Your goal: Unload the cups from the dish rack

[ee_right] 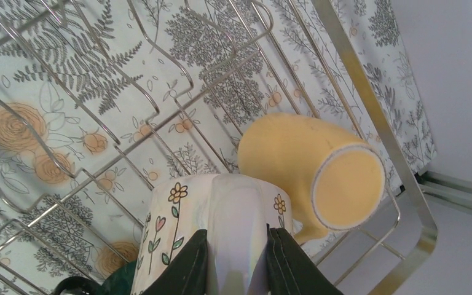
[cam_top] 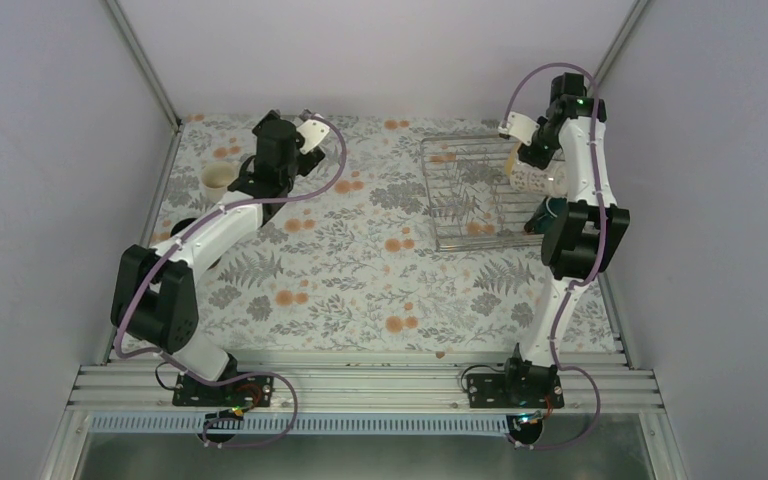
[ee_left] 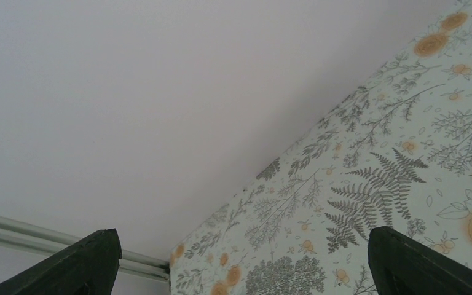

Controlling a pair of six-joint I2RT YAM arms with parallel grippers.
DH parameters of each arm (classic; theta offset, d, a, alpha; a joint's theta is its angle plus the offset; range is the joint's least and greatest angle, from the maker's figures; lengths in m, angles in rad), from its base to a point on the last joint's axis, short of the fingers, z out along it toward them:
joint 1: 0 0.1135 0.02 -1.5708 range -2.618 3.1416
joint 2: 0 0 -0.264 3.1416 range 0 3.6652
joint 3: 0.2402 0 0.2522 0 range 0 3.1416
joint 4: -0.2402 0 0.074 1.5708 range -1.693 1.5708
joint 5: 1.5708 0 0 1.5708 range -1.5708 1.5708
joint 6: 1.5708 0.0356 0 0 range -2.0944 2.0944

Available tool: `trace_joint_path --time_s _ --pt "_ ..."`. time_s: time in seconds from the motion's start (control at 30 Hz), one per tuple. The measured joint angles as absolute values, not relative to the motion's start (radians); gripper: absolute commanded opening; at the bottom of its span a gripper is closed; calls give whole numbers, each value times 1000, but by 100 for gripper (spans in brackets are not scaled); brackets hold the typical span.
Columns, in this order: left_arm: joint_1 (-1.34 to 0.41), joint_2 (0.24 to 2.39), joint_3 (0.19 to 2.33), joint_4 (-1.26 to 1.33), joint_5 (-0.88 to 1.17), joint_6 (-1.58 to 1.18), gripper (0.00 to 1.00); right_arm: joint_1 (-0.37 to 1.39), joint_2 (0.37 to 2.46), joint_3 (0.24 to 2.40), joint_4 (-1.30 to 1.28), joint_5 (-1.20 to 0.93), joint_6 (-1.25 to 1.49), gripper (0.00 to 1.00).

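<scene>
Right claw [ee_right: 236, 261] clamps handle of cream-white mug [ee_right: 166, 215].

The table [cam_top: 360, 270] is covered edge to edge in a pale cloth printed with grey ferns and orange blooms; walls close it in on the left, right and far sides; an aluminium rail [cam_top: 360, 385] runs along its near edge. The dish rack [cam_top: 460, 195] stands flat on the cloth at the far right, close to the right wall; well apart from it, near the far left corner, a pale beige cup [cam_top: 217, 180] sits upright, mouth up; just nearer, by the left edge, a dark round thing [cam_top: 182, 228] lies half hidden under the left arm [cam_top: 220, 215], too covered to name.
</scene>
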State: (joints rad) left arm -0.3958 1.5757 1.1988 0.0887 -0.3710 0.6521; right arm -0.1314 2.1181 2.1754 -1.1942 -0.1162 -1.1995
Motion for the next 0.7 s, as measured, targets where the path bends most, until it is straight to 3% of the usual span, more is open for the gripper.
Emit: trace_joint_path --time_s 0.53,0.7 --pt "-417 1583 1198 84 -315 644 100 -105 2076 2146 -1262 -238 -1148 4" --pt "-419 1562 1156 100 -175 654 100 -91 2052 2173 -1280 -312 -1116 4"
